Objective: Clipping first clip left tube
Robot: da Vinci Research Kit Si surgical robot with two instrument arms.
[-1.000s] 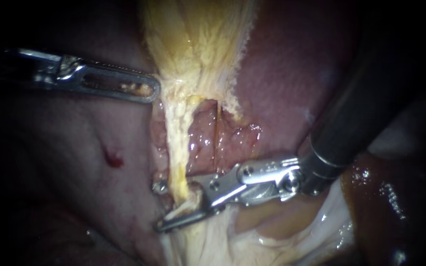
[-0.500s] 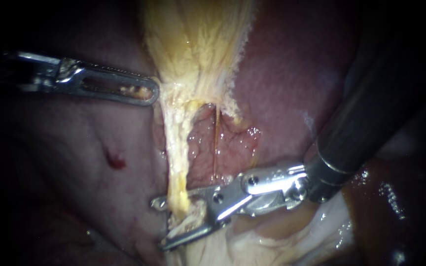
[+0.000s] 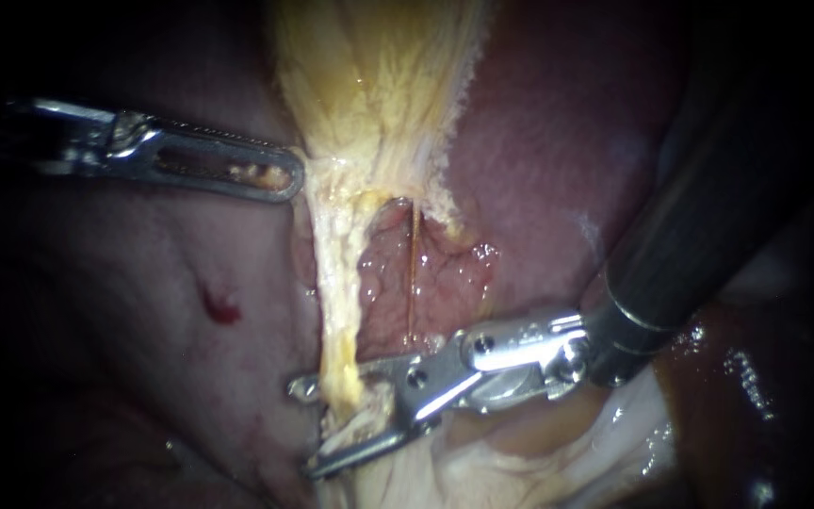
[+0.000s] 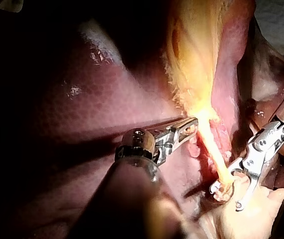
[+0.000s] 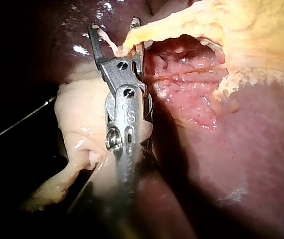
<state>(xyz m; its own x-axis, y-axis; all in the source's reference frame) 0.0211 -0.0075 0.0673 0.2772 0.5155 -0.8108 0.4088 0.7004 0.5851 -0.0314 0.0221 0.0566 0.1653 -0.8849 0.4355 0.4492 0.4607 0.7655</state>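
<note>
Right instrument (image 3: 311,426): jaws are held open, with a clear gap between them, and the left tube (image 3: 336,311) is straddled low down. One jaw tip shows beyond the tube on its far side and the other is seen below it. No squeeze yet. Whether a clip is loaded cannot be told.

Left instrument (image 3: 275,177): jaws are closed, apparently on the edge of the yellow tissue (image 3: 379,85) above the tube (bits of yellow show through the jaw slot). The tube is kept stretched between the two sets of jaws.

Change: a second ago the right jaws sat a little higher on the tube, and the tube looked slacker and more crooked. By half a second ago the jaws had been slid down and the tube drawn straight. Since then nothing has been shifted against the liver (image 3: 539,160).

Meaning: positioning looks finished and the pause reads as a hold before closing. The thin strand (image 3: 411,273) beside the tube is left outside the jaws, on the shaft side, which is wanted. The closing squeeze is judged to be the step in hand. Main risk is the tube slipping off the jaw tips if tension is changed.
</note>
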